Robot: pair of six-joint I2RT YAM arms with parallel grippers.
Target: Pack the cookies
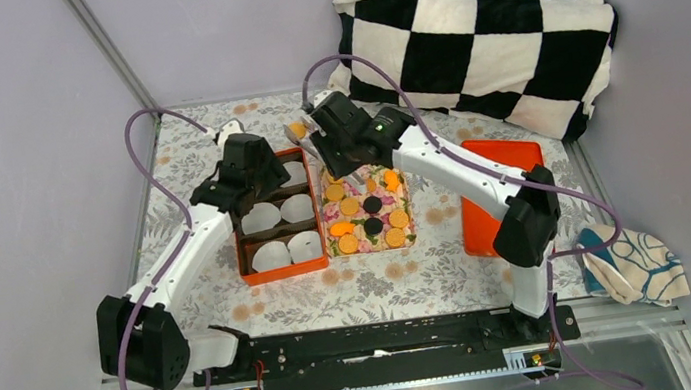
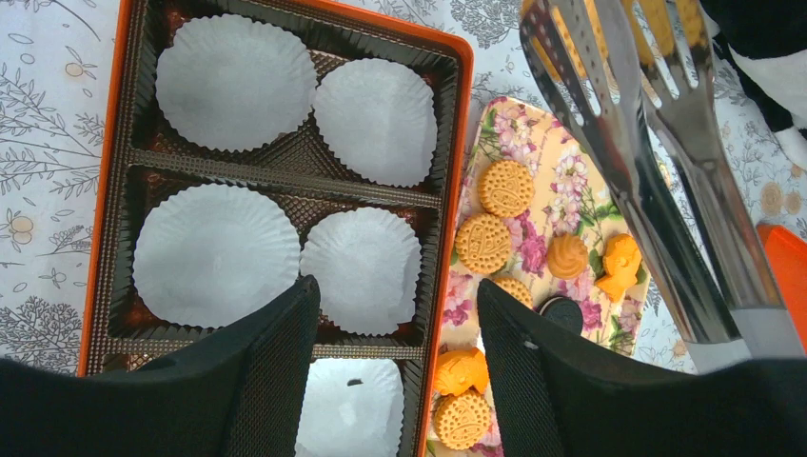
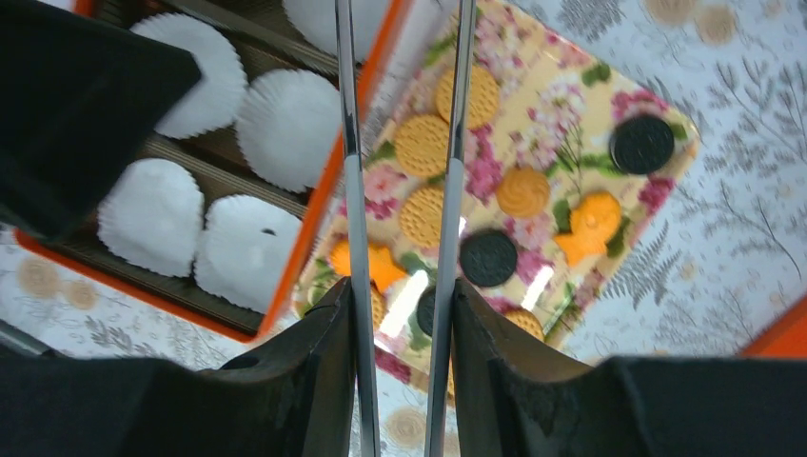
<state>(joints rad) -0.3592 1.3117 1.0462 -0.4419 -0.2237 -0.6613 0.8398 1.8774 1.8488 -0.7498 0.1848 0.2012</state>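
The cookies (image 1: 364, 215), round orange-tan and black discs plus a few shaped orange ones, lie on the floral tray (image 1: 405, 187). They also show in the left wrist view (image 2: 505, 187) and the right wrist view (image 3: 422, 145). My left gripper (image 1: 264, 180) is open and empty, its jaws (image 2: 395, 286) in the air above the orange box (image 2: 449, 190) with white paper cups (image 2: 215, 254). My right gripper (image 3: 400, 290) is shut on metal tongs (image 3: 347, 143) held above the tray. Something orange shows at the tongs' far end (image 1: 297, 129); I cannot tell what it is.
The orange box (image 1: 276, 270) stands left of the tray, touching it. An orange lid (image 1: 497, 190) lies right of the tray. A black-and-white checked pillow (image 1: 477, 36) sits at the back right. A patterned cloth (image 1: 633, 263) lies at the right near edge.
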